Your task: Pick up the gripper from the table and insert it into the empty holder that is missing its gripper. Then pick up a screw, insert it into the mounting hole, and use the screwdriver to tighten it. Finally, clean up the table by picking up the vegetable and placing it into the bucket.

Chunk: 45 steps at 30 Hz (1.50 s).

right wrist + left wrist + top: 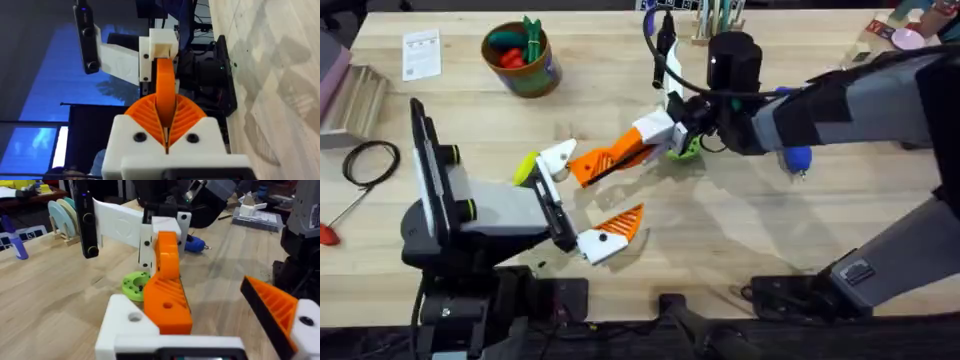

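Above mid-desk (pixel 740 230), the right gripper (pixel 650 140) is clamped on the orange gripper (pixel 610 158), whose long axis points at the left gripper's (pixel 575 205) upper white holder (pixel 558 158); tip and holder appear touching. The left gripper stands spread, holding nothing. The right arm reaches across, wrist level; the screwdriver (pixel 795 157) lies behind it.

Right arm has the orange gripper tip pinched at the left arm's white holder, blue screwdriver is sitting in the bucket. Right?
No. The blue screwdriver isn't in the bucket; it lies on the table under the right arm, as the overhead view shows. The rest holds: the right gripper has its jaws shut on the orange gripper tip at the left arm's white holder.
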{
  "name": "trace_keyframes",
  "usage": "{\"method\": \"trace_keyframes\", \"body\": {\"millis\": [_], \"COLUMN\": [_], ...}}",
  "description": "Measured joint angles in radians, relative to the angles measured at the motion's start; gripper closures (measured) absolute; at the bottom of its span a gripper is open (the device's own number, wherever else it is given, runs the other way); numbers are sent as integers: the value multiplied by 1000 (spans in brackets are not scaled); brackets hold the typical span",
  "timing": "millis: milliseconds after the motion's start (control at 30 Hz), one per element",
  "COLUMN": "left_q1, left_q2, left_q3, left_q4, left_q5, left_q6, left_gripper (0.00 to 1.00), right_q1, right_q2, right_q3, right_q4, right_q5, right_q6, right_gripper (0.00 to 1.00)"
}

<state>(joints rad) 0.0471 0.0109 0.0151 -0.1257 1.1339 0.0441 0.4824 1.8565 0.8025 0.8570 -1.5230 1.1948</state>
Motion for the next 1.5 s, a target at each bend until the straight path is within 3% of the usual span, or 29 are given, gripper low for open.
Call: {"method": "trace_keyframes", "body": {"millis": [467,1500], "left_q1": [0,0], "left_q2": [0,0], "left_q3": [0,0], "left_q4": [0,0], "left_q5": [0,-5], "left_q6": [0,-12], "left_gripper": [16,15], "right_q1": [-1,41], "right_q2": [0,0], "right_q3": [24,32], "right_q4": [-2,0], "right_q5": [4,149], "right_q6": [-13,70], "right_gripper": [992,993]}}
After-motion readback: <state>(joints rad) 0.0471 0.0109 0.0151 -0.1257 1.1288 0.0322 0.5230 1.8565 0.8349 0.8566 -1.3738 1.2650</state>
